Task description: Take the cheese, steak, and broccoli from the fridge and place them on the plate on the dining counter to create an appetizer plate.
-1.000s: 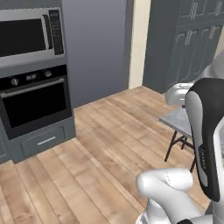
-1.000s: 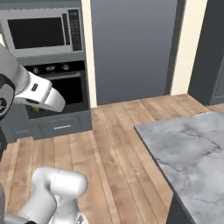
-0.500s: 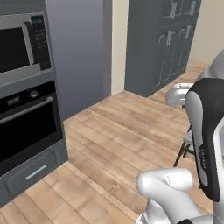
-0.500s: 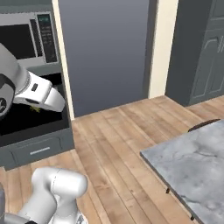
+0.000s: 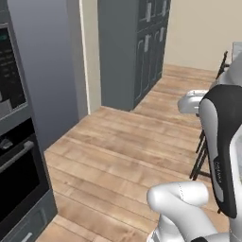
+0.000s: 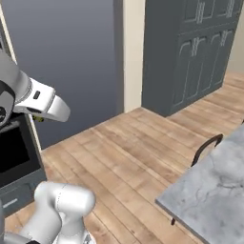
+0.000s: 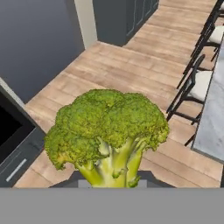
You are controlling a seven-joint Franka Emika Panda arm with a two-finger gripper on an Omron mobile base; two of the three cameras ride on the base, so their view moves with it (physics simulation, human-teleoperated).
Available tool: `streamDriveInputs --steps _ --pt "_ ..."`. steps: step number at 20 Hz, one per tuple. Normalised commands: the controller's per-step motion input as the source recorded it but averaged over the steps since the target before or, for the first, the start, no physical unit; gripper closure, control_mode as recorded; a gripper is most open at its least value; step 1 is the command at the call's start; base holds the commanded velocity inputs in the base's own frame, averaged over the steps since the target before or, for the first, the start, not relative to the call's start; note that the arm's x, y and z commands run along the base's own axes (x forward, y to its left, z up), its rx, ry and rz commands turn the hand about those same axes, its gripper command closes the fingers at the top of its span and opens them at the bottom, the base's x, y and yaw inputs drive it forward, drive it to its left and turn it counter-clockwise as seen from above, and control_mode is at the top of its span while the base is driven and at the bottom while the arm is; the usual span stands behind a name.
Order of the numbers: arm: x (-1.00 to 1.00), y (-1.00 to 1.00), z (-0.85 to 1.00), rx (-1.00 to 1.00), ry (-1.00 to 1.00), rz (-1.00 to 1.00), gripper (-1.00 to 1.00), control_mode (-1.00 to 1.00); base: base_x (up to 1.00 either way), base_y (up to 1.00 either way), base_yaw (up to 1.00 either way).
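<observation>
The broccoli [image 7: 107,131], a lumpy yellow-green floret with a pale stalk, looms large in the hand view, and my gripper [image 7: 111,178] is shut on its stalk; the stalk partly hides the fingertips. In the right base view the white hand [image 6: 45,102] hangs at the left, over the wooden floor. A corner of the grey veined marble dining counter [image 6: 212,200] shows at the lower right, and its edge [image 7: 214,118] runs down the right side of the hand view. Cheese, steak, plate and fridge are out of view.
A dark built-in oven [image 5: 14,189] stands at the far left. Tall dark grey cabinets [image 6: 190,52] rise at the back beside a cream wall strip. Black-framed chairs [image 7: 197,83] line the counter's left side. Wooden floor [image 5: 118,156] lies between them.
The whole picture has slid left as the base turns: the oven and microwave moved off toward the left edge, the dark cabinets and chairs came in. The broccoli stays in the grip.
</observation>
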Motion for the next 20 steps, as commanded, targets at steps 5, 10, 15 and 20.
streamDriveInputs --steps 5,10,15,20 --pt "0.00 0.00 0.00 0.00 0.00 0.00 1.00 1.00 1.00 0.21 -0.47" --pt "0.00 0.00 0.00 0.00 0.00 0.00 1.00 1.00 1.00 0.20 -0.48" --pt "0.00 0.00 0.00 0.00 0.00 0.00 1.00 1.00 1.00 0.04 -0.45" --pt "0.00 0.00 0.00 0.00 0.00 0.00 1.00 1.00 1.00 0.05 -0.37"
